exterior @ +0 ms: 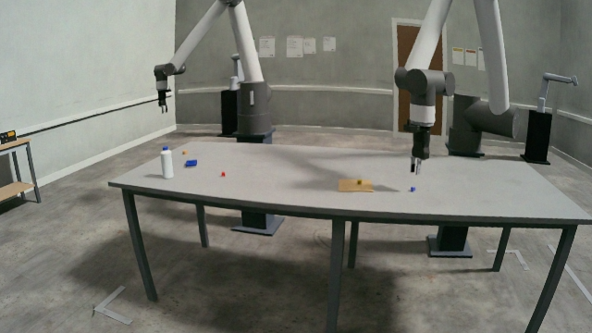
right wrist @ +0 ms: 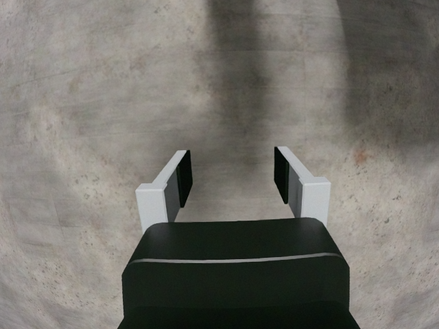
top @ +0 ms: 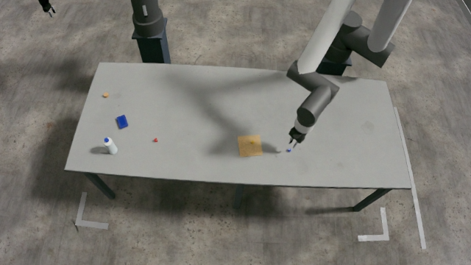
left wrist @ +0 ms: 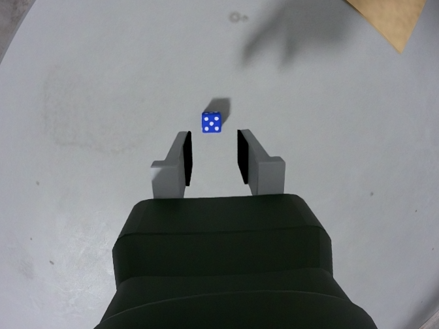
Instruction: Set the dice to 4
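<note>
Grey table point(top: 206, 165) point(exterior: 277, 194) stood on a stained floor point(top: 206, 235) point(exterior: 222, 287). The left gripper point(top: 293, 143) point(exterior: 415, 172) point(left wrist: 214, 147) was partly open above the blue die point(top: 288, 150) point(exterior: 413, 189) point(left wrist: 211, 122), five up, off the mat point(top: 244, 150) point(exterior: 347, 186) point(left wrist: 393, 24). The yellow die point(top: 252, 142) point(exterior: 359, 182) lay on it. The right gripper point(top: 51, 14) point(exterior: 164, 110) point(right wrist: 232, 166) was wide open, holding nothing.
</note>
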Action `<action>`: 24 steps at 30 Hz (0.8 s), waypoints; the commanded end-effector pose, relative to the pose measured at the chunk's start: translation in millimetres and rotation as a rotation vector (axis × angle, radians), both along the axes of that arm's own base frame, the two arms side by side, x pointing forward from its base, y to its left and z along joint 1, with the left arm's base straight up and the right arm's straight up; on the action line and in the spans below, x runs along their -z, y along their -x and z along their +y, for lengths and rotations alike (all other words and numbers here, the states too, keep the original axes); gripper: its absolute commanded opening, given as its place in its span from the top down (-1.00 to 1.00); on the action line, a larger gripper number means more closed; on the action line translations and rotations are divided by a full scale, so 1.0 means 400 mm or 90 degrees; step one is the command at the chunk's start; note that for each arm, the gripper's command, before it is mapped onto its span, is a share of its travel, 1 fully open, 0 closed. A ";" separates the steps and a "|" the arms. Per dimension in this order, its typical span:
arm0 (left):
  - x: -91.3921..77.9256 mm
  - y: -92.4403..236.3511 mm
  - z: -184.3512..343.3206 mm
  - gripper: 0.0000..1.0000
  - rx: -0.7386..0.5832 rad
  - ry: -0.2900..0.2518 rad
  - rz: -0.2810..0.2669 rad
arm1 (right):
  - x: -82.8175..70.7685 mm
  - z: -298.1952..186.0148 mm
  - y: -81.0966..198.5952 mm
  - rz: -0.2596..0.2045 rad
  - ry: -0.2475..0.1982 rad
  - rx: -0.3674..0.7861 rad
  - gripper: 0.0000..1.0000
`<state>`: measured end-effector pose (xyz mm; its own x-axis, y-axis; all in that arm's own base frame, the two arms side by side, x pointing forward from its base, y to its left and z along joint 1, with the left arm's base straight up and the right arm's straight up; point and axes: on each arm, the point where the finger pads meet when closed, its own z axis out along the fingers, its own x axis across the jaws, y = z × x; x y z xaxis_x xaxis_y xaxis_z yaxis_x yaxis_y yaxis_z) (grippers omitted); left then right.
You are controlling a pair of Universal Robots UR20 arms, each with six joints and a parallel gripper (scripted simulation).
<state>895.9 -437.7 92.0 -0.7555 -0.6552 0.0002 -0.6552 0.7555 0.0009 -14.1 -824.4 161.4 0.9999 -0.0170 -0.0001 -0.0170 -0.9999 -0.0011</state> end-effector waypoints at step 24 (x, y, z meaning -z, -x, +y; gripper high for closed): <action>0.066 -0.002 0.000 -0.27 0.000 0.000 0.000 | -0.001 -0.001 0.000 0.000 0.001 0.000 -1.00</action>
